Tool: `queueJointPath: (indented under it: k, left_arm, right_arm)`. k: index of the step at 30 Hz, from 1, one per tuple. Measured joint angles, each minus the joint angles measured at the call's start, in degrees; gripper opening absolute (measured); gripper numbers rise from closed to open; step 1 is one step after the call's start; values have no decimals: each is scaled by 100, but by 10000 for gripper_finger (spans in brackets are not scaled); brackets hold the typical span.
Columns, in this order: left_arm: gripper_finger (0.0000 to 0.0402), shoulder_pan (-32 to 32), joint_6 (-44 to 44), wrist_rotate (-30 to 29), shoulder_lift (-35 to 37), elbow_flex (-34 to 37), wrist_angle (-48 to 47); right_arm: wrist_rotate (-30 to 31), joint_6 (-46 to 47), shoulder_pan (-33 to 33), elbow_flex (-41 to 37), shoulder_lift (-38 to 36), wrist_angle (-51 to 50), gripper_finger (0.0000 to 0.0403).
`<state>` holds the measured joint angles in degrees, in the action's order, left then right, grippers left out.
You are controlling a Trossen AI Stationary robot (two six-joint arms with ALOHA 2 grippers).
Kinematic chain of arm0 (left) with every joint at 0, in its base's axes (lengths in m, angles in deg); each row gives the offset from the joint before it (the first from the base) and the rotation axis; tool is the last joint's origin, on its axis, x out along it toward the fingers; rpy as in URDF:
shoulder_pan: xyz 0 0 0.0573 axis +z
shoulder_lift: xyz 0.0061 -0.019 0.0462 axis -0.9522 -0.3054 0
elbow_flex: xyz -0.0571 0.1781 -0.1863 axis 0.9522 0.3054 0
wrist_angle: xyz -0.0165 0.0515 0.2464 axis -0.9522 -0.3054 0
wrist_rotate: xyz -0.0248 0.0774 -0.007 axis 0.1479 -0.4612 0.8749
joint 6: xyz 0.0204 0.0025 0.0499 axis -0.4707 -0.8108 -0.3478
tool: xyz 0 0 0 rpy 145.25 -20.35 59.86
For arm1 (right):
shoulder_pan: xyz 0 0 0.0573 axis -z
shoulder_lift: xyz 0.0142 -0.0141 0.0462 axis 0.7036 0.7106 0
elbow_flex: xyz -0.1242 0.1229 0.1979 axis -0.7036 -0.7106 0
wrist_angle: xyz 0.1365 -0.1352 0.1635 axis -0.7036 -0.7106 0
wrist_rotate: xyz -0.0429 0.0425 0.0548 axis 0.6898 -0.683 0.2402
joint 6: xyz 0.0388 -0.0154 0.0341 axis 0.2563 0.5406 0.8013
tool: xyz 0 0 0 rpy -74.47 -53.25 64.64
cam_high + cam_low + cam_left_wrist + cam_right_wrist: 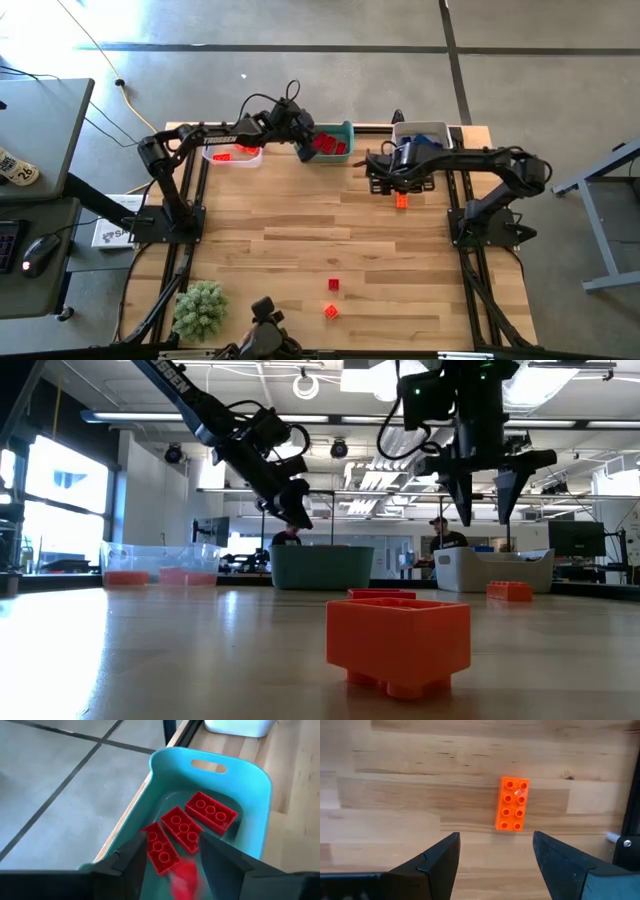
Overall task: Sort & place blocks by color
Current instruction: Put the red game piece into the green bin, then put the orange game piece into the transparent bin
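**Left arm over the teal bin, right arm above an orange brick**

The left gripper [170, 860] hangs over the teal bin [345, 132] at the table's far edge, fingers spread apart; a blurred red block [182, 877] shows between them, though I cannot tell if they touch it. Three red bricks [182, 827] lie inside the bin. Left of it, a clear bin [236, 157] holds orange pieces.

The right gripper [495, 855] hovers with jaws wide and empty above a long orange brick [512, 803] lying flat on the wood, near the white bin [420, 132]. Two small blocks, a red cube [333, 285] and an orange one [330, 311], sit at the near side, right of the green plant [199, 308].
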<state>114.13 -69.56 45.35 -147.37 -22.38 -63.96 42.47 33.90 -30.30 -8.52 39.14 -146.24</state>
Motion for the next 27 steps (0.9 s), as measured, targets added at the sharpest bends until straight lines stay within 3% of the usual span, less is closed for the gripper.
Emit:
queueJointPath:
  k: [8,14,23,27]
  left_arm:
    - [204,-4,134,-22,0,0,-18]
    - [230,-6,242,-83,9,0,-24]
    - [234,-6,354,-84,13,0,-35]
    - [234,-6,257,-414,15,0,-35]
  right_arm:
    - [160,-351,4,0,346,-16,240]
    - [737,-655,4,0,358,-538,240]
    - [1078,-909,39,-2,354,-876,240]
    - [1153,-1032,96,-2,354,-987,240]
